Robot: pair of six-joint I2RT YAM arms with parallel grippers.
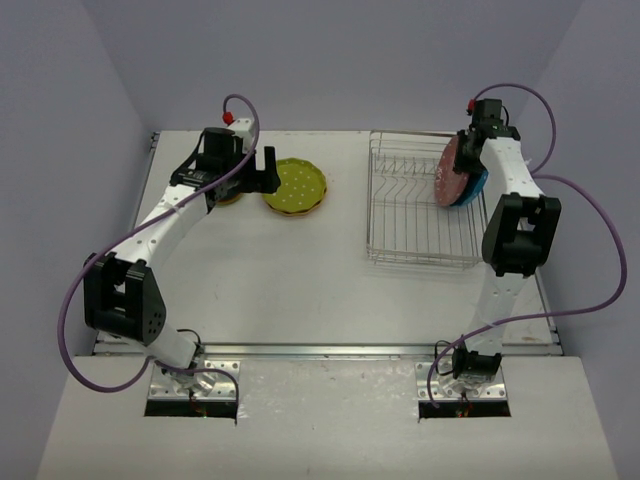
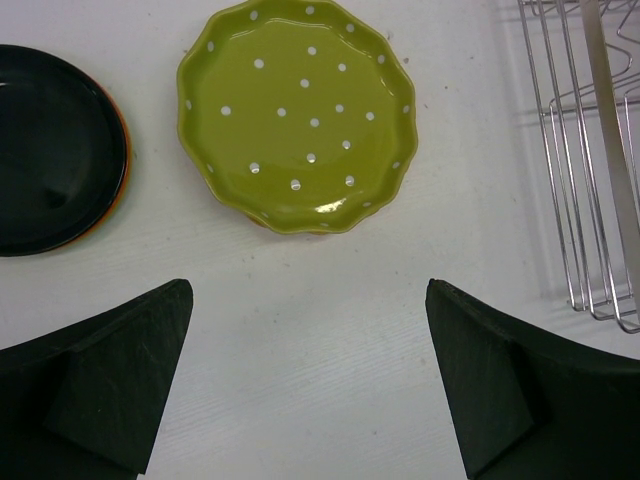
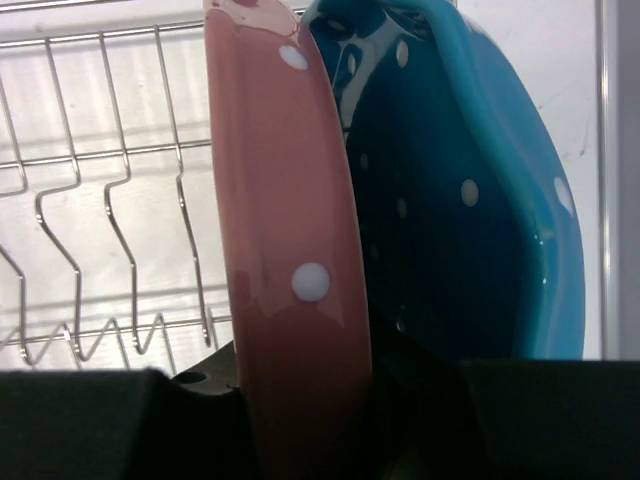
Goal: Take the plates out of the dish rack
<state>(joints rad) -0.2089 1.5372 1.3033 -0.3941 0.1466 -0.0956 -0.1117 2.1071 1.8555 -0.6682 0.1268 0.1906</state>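
Dish rack (image 1: 420, 262) holds pink plate (image 3: 285, 200) and blue plate (image 3: 470, 200), upright, side by side. Right gripper (image 3: 315, 385): pink rim between jaws; most likely gripped. Left gripper (image 2: 308, 290): jaws wide apart, empty; green plate (image 2: 297, 115) ahead, black plate (image 2: 55, 150) on orange plate (image 2: 125, 160) ahead-left.

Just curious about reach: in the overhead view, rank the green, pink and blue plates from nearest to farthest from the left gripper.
1. Green plate: on the table, right beside the left gripper.
2. Pink plate: upright in the rack, far right.
3. Blue plate: just behind the pink one, farther right.
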